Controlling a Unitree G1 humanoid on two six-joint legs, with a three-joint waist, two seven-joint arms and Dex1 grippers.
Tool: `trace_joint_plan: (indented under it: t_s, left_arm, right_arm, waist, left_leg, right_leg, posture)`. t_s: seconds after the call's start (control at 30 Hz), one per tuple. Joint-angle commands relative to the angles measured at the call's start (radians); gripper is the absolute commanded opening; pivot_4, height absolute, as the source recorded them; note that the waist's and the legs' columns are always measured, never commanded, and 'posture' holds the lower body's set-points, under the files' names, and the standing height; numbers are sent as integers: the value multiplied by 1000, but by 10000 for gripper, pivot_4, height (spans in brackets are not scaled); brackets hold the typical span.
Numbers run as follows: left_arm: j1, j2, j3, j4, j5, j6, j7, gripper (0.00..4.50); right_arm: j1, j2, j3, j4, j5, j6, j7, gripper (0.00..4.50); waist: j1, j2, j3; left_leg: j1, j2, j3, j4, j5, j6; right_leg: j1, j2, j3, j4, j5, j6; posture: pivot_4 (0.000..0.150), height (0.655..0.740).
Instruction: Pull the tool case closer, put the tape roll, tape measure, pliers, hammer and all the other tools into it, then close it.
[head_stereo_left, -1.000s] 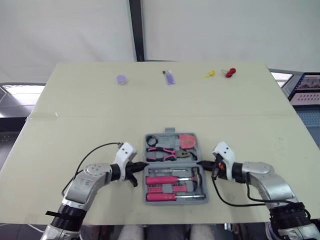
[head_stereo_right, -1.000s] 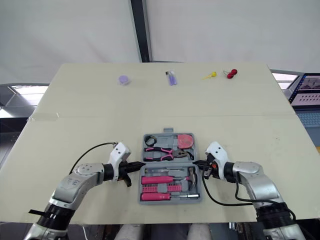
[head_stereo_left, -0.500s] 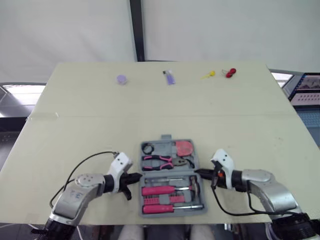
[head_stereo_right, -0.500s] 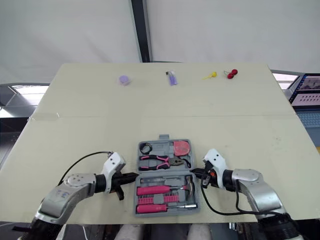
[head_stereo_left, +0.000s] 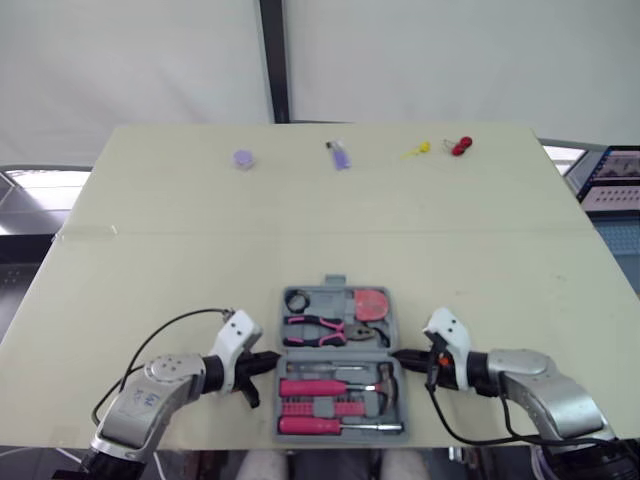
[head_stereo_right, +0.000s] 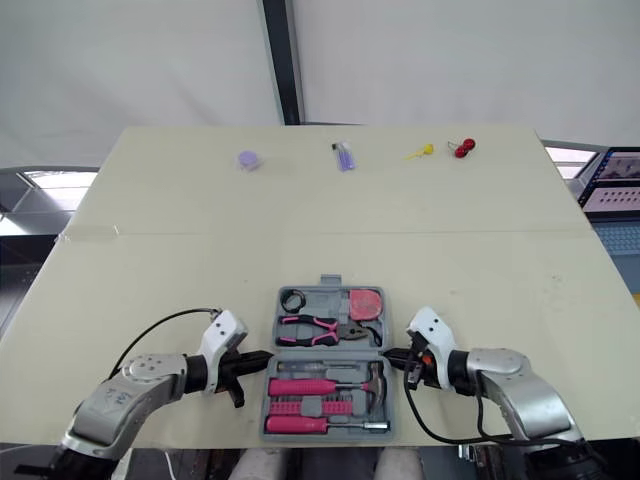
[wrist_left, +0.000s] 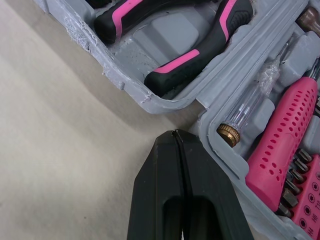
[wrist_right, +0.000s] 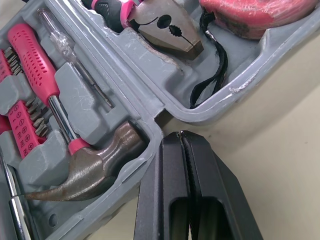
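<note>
The grey tool case (head_stereo_left: 333, 283) lies open near the table's front edge. Its far half holds a black tape roll (head_stereo_left: 298, 300), pink-handled pliers (head_stereo_left: 325, 327) and a pink tape measure (head_stereo_left: 374, 303). Its near half holds a hammer (head_stereo_left: 385, 378), a pink screwdriver (head_stereo_left: 315, 388) and a bit set. My left gripper (head_stereo_left: 272, 360) is shut, its tip at the hinge notch on the case's left side (wrist_left: 176, 137). On the opposite side my right gripper (head_stereo_left: 397, 358) is shut too, tip against the right hinge notch (wrist_right: 179, 136), beside the hammer (wrist_right: 95, 170).
Small items lie along the table's far edge: a purple disc (head_stereo_left: 243, 158), a purple object (head_stereo_left: 339, 154), a yellow piece (head_stereo_left: 417, 149) and a red piece (head_stereo_left: 460, 146). A screen (head_stereo_left: 615, 178) stands beyond the right edge. The case's near rim is close to the table's front edge.
The open case has slid toward the front edge of the table, with both shut grippers moving back along its sides.
</note>
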Motion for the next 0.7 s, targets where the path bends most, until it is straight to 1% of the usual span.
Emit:
trace_joint_plan:
  t_s: [0.03, 0.7]
  left_arm:
    - [17, 6, -9, -58, -26, 13, -9, 0]
    - [2, -2, -16, -47, -22, 18, -1, 0]
  right_arm:
    - [15, -2, -5, -48, 27, 5, -1, 695]
    - [-9, 7, 9, -24, 18, -1, -13, 695]
  waist:
    - [0, 0, 0]
    - [2, 0, 0]
  left_leg:
    - [0, 0, 0, 0, 0, 0]
    - [0, 0, 0, 0, 0, 0]
  right_leg:
    - [0, 0, 0, 0, 0, 0]
    - [0, 0, 0, 0, 0, 0]
  posture:
    - [1500, 7400]
    - [1500, 7400]
